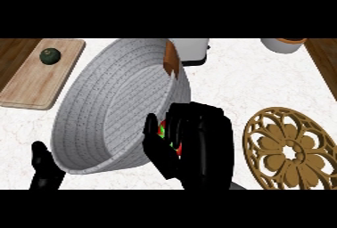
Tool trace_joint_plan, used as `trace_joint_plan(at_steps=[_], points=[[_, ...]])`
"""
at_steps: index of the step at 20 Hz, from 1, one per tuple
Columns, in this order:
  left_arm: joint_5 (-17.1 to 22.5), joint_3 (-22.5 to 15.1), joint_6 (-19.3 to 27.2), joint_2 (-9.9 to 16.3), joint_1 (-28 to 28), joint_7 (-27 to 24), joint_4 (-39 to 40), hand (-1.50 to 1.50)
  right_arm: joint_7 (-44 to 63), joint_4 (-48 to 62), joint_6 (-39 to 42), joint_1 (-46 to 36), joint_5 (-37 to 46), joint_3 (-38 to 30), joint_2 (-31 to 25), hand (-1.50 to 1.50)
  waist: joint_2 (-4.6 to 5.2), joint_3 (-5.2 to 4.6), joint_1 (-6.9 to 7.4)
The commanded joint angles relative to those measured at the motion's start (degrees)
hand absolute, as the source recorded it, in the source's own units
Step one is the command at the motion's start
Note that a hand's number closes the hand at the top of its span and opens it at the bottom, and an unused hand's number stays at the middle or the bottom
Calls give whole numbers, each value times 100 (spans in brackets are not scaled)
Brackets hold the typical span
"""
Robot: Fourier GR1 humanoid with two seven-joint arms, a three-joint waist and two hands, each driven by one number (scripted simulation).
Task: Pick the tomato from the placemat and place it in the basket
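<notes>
My right hand (201, 142) is curled round the red tomato (178, 149), of which only slivers with a green top show between thumb and fingers. It hovers at the near right rim of the large grey woven basket (112, 102), partly over its wall. The ornate brown placemat (293, 149) lies to the right of that hand, bare. My left hand (45, 171) shows at the lower left, fingers up, just below the basket's near left rim.
A wooden cutting board (39, 82) with a dark green round fruit (51, 55) lies at the far left. A white container (194, 49) stands behind the basket, which has a brown handle on its rim. A white bowl (284, 44) sits at the far right.
</notes>
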Motion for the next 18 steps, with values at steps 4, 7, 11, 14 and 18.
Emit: trace_joint_plan(at_steps=[4,7,11,14,18], points=[[-20,-128,2,-126,19,158,112,0,2063,188,201,-1263,187,-166,41,150,84,-41,69],[-37,-114,50,-153,-12,191,125,0,2196,238,542,-1465,65,-326,41,150,83,-33,-8],[-62,-69,-20,-85,-64,120,293,0,2204,918,565,-2040,-44,-694,40,150,138,-32,41],[-130,-89,15,-112,-227,82,288,0,2206,1423,387,-2390,-273,-724,40,150,167,-29,101],[-208,-225,114,-290,-102,97,270,0,2206,1814,-11,-2586,-477,-845,40,150,183,-22,128]])
